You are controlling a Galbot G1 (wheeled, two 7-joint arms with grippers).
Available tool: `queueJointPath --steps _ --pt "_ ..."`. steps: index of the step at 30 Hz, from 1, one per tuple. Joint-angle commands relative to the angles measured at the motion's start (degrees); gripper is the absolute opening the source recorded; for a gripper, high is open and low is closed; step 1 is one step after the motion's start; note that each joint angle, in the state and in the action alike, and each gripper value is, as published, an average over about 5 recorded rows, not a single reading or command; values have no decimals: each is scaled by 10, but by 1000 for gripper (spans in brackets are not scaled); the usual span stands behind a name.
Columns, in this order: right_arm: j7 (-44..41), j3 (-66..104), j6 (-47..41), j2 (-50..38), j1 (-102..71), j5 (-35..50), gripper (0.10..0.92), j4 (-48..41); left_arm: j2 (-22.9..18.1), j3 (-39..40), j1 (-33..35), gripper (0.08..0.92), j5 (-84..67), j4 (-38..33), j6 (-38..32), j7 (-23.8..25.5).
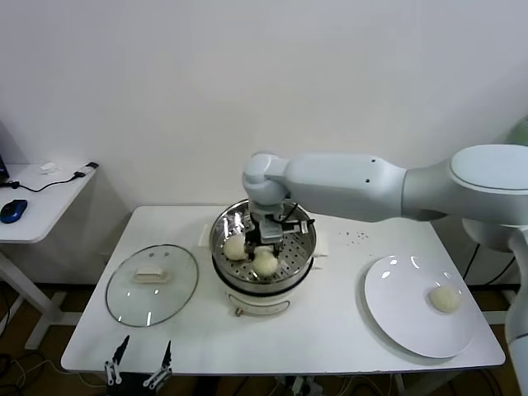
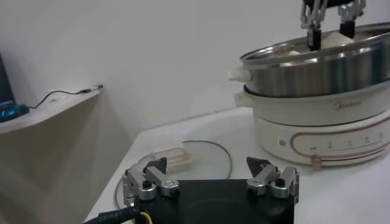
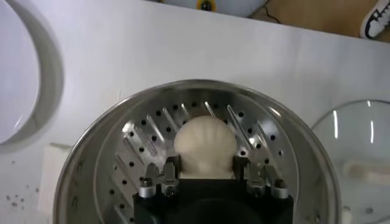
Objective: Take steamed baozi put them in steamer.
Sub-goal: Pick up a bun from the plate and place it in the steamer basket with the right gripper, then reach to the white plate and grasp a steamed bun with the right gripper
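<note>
Left gripper (image 1: 139, 363), our idle claw, hangs spread wide at the table's (image 1: 330, 330) near edge, just before the glass lid (image 1: 152, 284). Mid-table, our right gripper (image 3: 205, 178) reaches inside the steamer (image 1: 302, 252), fingers straddling a baozi (image 3: 205, 147) on the perforated tray; whether they squeeze it, we cannot tell. Two baozi (image 1: 263, 262) lie there. Another bun (image 1: 445, 299) sits on the white plate (image 1: 396, 305).

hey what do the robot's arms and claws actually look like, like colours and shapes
The right arm is a thick, smooth, glossy white tube with rounded joints and a few small dark dots. Its claw, the right claw, has a black body, silver brackets with dark screws and two short black fingers. The left claw matches: black block, silver brackets, pointed black fingertips, plus a yellow and black cable at its base.
</note>
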Motion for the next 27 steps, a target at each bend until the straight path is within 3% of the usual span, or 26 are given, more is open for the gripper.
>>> queueJointPath --steps 1,4,12,21,27 --pt "-3 -13 -12 16 -19 17 576 -6 0 -2 -2 823 -4 -1 1 0" --pt "-3 -14 -17 11 -17 17 608 0 0 0 -3 823 -3 0 3 0" --pt "-9 -2 -13 -6 -13 -5 802 6 0 1 -9 823 -1 0 6 1" --pt "-1 44 -17 -43 30 4 823 -32 2 4 -9 823 0 0 6 1" --pt "38 16 -57 -104 98 74 823 -96 3 8 -8 823 2 -3 5 0"
